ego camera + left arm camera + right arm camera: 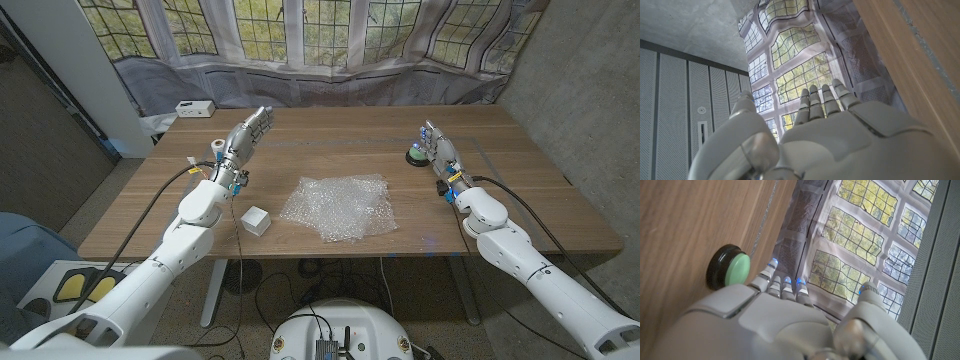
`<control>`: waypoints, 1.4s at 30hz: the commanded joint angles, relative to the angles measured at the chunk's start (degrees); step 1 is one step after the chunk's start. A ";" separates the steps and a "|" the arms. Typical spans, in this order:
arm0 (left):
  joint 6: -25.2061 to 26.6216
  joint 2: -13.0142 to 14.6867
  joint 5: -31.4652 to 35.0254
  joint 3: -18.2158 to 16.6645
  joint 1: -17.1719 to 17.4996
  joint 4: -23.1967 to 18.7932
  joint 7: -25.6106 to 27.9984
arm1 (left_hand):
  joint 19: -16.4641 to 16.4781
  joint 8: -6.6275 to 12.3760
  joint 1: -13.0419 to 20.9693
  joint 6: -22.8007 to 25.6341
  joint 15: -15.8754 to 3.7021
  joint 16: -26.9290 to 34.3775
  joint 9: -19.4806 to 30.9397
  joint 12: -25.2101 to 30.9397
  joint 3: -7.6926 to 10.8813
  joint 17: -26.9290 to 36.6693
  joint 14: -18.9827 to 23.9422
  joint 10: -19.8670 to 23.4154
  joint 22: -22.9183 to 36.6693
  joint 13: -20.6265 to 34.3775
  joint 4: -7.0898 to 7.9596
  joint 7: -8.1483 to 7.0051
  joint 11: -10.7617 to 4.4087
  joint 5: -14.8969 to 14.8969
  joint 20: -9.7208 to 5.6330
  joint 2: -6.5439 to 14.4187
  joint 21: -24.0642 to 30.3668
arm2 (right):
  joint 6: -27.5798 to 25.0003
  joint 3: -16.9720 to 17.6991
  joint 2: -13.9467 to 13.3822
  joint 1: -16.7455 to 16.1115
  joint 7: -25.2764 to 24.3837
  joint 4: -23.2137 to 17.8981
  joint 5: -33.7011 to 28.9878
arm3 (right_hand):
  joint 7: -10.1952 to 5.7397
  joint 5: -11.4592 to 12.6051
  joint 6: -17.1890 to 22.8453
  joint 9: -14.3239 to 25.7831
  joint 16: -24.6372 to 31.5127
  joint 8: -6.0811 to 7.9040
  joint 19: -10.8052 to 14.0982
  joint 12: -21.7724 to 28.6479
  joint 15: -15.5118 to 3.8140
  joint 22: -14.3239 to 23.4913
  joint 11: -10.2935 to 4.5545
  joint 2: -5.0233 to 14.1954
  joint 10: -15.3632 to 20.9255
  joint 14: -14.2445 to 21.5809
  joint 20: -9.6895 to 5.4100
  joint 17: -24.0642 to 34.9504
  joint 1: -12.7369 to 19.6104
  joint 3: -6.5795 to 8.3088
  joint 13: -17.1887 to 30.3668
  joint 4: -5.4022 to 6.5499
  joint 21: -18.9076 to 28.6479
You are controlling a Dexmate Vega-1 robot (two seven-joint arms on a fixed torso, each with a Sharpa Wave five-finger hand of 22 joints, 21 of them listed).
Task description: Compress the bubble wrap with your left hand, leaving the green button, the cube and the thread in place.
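Your left robot hand hovers empty, fingers spread, beyond the bubble wrap; right robot hand empty beside the button.

Table: wood, matt, fine straight grain. Bubble wrap at centre: clear plastic film, crinkled, faint sheen. Cube at 9 o'clock of the wrap: white, smooth, matt, probably plastic. Green button: glossy green cap in a black plastic ring. Left hand, right hand: smooth satin pale-grey plastic shells.
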 commanded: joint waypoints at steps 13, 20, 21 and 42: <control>-7.40 1.13 3.31 -0.48 2.17 -2.18 -1.21 | 1.96 -0.30 3.33 1.87 -0.21 -0.39 0.11 0.22 2.23 0.13 1.88 2.00 0.21 0.15 -1.15 -0.07 -0.21 0.72 -0.25 1.07 -0.04 | 0.70 -0.07 1.15 0.07 -1.29 -0.24 -0.63 | -0.07 0.22 0.32 0.15 -0.03 -0.01 0.25 0.04 0.20 0.16 0.27 0.81 -0.21 0.16 0.02 0.10 0.12 0.40 0.21 0.00 -0.48; -9.12 1.67 10.49 -0.94 3.05 -3.91 2.92 | 2.32 -0.35 3.89 2.25 -0.31 -0.46 0.11 0.21 2.53 0.11 2.23 2.39 0.20 0.16 -1.35 -0.21 -0.27 0.80 -0.28 0.87 -0.08 | 0.59 0.20 0.81 -0.99 -2.09 -1.39 -0.82 | -0.05 0.21 0.47 0.15 -0.09 0.01 0.29 -0.08 0.11 0.16 0.25 0.88 -0.32 0.12 0.00 0.09 0.19 0.41 0.22 -0.03 -0.54; -9.55 1.65 10.64 -0.80 3.03 -3.88 2.75 | 2.34 -0.36 3.95 2.28 -0.35 -0.46 0.11 0.20 2.57 0.11 2.29 2.42 0.20 0.16 -1.37 -0.23 -0.35 0.81 -0.29 0.84 -0.09 | 0.58 0.23 0.71 -1.13 -2.22 -1.62 -0.94 | -0.04 0.21 0.48 0.15 -0.10 0.01 0.29 -0.10 0.11 0.16 0.24 0.89 -0.34 0.11 0.00 0.09 0.19 0.41 0.22 -0.04 -0.55; -8.89 3.58 26.93 -3.71 8.16 -11.39 11.77 | 3.10 -0.53 5.22 3.76 -0.83 -0.84 0.11 -0.04 2.97 0.11 3.15 3.38 0.23 0.19 -1.65 -0.81 -0.88 0.36 0.54 -0.72 -0.43 | -0.55 0.97 -0.78 -3.16 -3.05 -5.19 -1.03 | -0.09 0.18 0.58 0.16 -0.20 -0.04 0.24 -0.28 0.14 0.16 0.25 1.11 -0.43 0.09 0.11 0.07 0.40 0.49 0.24 -0.12 -0.75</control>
